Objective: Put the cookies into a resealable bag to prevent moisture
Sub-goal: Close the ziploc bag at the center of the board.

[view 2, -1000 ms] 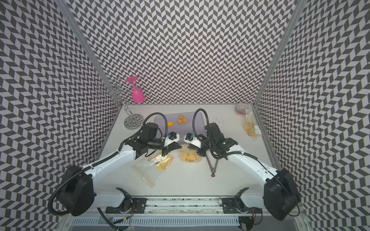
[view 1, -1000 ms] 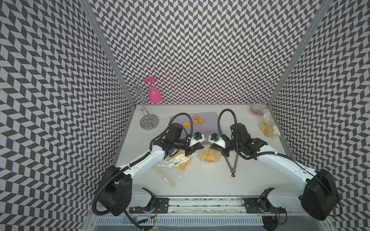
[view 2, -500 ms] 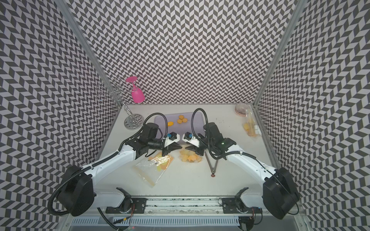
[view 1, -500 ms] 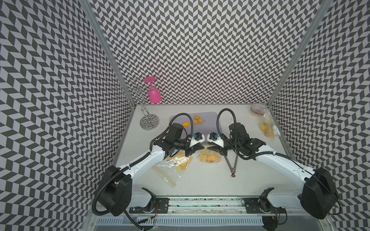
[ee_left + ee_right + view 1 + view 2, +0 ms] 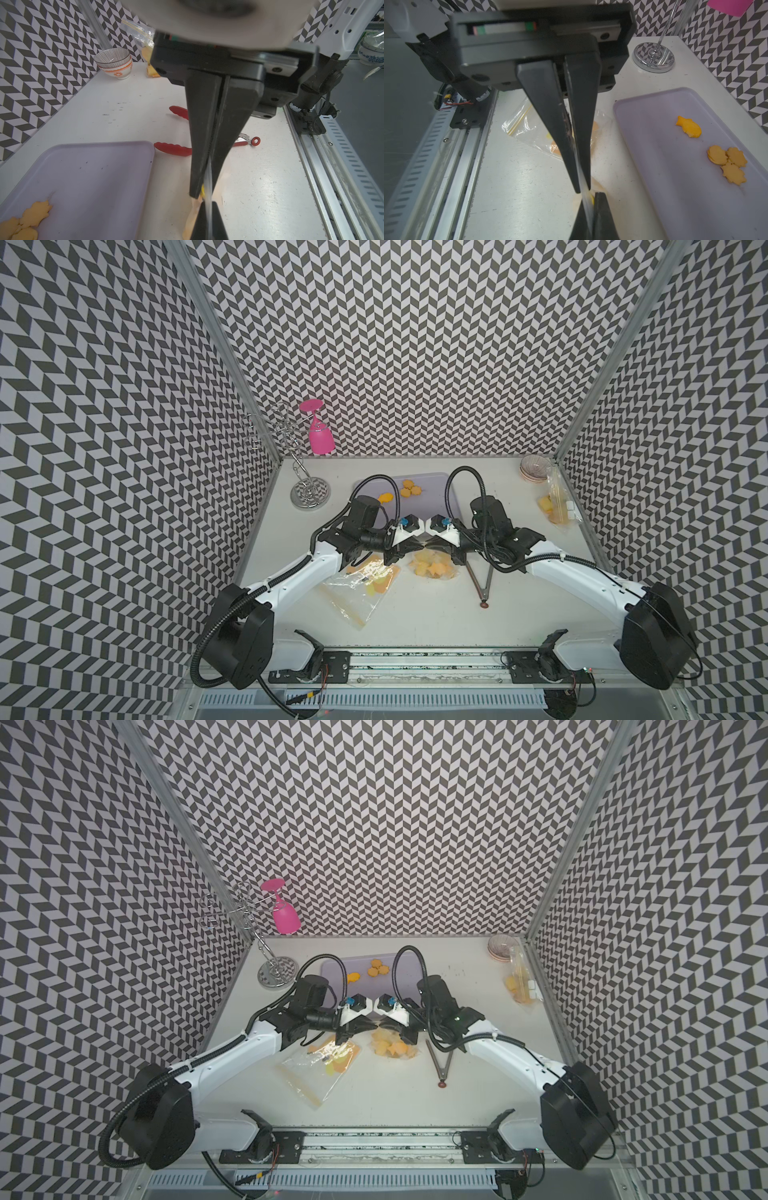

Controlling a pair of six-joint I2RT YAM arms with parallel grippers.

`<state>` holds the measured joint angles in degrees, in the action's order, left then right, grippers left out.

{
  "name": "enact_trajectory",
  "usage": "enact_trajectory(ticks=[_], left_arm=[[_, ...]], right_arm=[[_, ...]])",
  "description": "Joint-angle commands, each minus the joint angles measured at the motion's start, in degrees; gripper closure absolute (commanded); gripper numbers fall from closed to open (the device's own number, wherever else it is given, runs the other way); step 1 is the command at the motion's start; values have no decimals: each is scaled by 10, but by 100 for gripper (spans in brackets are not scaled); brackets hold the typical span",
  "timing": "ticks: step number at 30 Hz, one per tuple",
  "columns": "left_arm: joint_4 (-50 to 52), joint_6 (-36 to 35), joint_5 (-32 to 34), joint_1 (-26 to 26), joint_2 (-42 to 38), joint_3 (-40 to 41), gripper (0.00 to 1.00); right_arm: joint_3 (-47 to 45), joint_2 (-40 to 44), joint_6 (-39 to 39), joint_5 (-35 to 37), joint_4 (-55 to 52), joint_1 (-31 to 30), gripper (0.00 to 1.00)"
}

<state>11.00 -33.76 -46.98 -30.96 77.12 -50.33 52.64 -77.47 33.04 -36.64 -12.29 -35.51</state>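
Meeting tip to tip at mid-scene in both top views, the left gripper and right gripper each stand clenched on the top edge of a clear resealable bag; its cookies heap just nearer than the jaws. A second bag lies flat to the near left with a few pieces inside, a third bag with more sits far right by stacked bowls, and four pieces lie on the lilac tray behind. A pair of tongs lies right of the heap.

The left wrist view adds what those hide: the fingers pressed flat on a thin film strip, and the tongs' red tips.

The right wrist view resolves the tray's contents, a fish and three scalloped rounds, plus the flat bag's yellow zip line.
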Motion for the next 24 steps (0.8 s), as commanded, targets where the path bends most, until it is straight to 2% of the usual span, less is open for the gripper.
enact_trajectory(ticks=[1, 2, 5, 6, 7, 8, 9, 10, 12, 13, 14, 15, 17, 19, 20, 21, 23, 24], left_arm=[[-7, -9, -16, -5, -13, 4, 100], [-7, -9, -14, -5, -12, 3, 100], [-8, -7, 0, -5, -14, 4, 100], [-10, -5, 6, -5, -14, 4, 100], [-12, -3, 11, -4, -15, 5, 100], [-15, -1, 16, -4, -17, 6, 100], [-17, 0, 19, -4, -18, 8, 100], [-19, 1, 21, -4, -19, 8, 100], [-19, 3, 25, -4, -20, 9, 100], [-20, 2, 27, -4, -20, 9, 100], [-21, 3, 29, -3, -20, 10, 100], [-21, 4, 30, -3, -20, 10, 100], [-21, 4, 31, -2, -20, 10, 100], [-21, 4, 34, -2, -21, 10, 100], [-21, 4, 36, -2, -21, 11, 100], [-21, 4, 39, -2, -22, 11, 100], [-21, 4, 41, -1, -23, 11, 100], [-22, 3, 42, -1, -23, 11, 100]], right_arm=[[1, -1, -4, -16, 46, -4, 84], [-2, 2, -5, -13, 48, -4, 99], [1, 7, 1, 2, 29, -4, 100], [3, 10, 0, 22, 21, -4, 89], [5, 11, -1, 38, 13, -4, 68], [5, 14, 3, 53, 2, -4, 65], [4, 18, 7, 66, -8, -4, 86], [4, 22, 8, 76, -17, -4, 100], [0, 32, 11, 93, -33, -2, 100], [-5, 37, 10, 105, -33, -2, 82], [-11, 44, 9, 118, -31, -2, 77], [-15, 50, 6, 122, -32, -2, 96], [-22, 60, 5, 126, -33, -1, 100], [-31, 70, 2, 143, -29, -1, 66], [-35, 74, 2, 150, -31, -1, 73], [-38, 78, 4, 153, -37, 1, 96], [-39, 82, 3, 162, -48, 3, 100], [-41, 85, 1, 172, -50, 4, 86]])
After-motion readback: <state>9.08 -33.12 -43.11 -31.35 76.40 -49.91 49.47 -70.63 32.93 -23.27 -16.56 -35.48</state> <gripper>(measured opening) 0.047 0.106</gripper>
